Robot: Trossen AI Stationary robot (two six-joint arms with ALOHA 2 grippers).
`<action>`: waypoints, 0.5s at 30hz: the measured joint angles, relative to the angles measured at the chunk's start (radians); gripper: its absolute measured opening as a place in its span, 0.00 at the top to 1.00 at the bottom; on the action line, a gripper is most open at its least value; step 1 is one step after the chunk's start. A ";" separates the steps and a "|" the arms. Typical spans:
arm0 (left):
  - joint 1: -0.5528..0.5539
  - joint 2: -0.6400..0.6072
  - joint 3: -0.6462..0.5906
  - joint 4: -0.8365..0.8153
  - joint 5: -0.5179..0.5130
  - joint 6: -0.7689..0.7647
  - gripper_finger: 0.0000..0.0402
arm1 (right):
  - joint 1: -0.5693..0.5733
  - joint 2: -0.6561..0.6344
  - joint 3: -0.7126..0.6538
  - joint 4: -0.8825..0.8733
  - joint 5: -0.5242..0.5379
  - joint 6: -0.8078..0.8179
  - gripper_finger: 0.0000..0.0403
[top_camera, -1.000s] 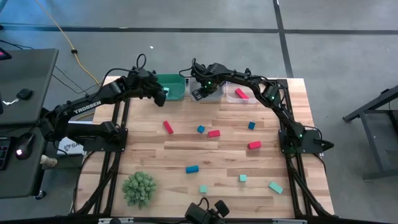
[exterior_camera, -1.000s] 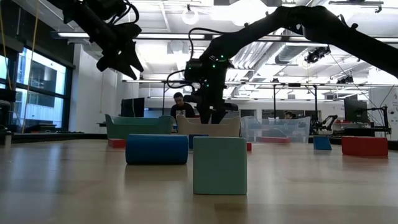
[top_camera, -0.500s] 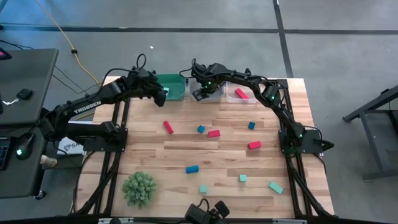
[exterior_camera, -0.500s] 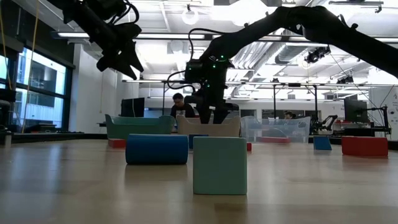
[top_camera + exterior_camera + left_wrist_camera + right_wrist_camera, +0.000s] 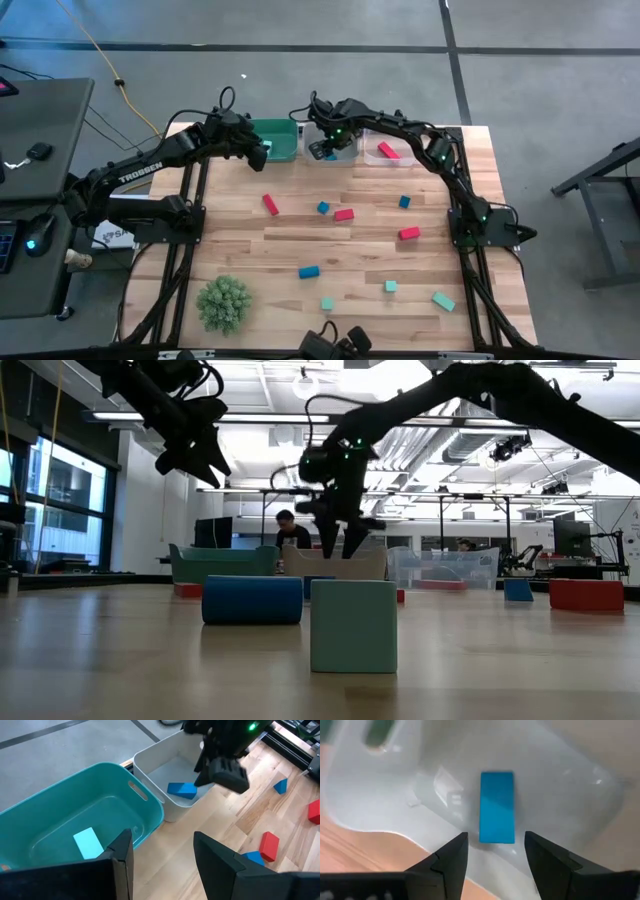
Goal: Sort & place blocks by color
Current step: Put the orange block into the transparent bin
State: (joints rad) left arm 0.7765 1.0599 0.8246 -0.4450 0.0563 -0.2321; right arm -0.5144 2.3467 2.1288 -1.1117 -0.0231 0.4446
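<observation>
Right wrist view: the blue bar (image 5: pixel 497 806) lies flat on the floor of the white bin (image 5: pixel 570 780), clear of my fingers. My right gripper (image 5: pixel 496 851) hangs just above it, jaws spread and holding nothing; a second ago they were closed narrower, so the release has just happened. One blue piece is sorted. My left gripper (image 5: pixel 162 851) waits part open and empty over the near rim of the teal bin (image 5: pixel 145 815), where a light teal block (image 5: pixel 87 843) already lies. Red, blue and teal blocks are still scattered on the table (image 5: pixel 250 235), so I judge most of the sorting remains.
</observation>
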 joint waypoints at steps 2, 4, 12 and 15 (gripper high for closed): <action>0.000 0.000 0.000 0.000 0.000 0.000 0.67 | 0.000 -0.016 0.000 -0.001 0.015 0.001 0.54; 0.000 0.000 0.000 0.000 0.000 0.000 0.67 | 0.000 -0.035 0.000 -0.003 0.024 0.008 0.54; 0.000 0.000 0.000 0.000 0.000 0.000 0.67 | 0.034 -0.119 0.000 -0.028 0.025 0.053 0.54; 0.000 0.000 0.000 0.000 0.000 0.000 0.67 | 0.065 -0.145 0.000 -0.061 0.025 0.051 0.54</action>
State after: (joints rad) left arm 0.7763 1.0599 0.8246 -0.4454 0.0563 -0.2321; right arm -0.4498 2.2022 2.1288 -1.1732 0.0017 0.4953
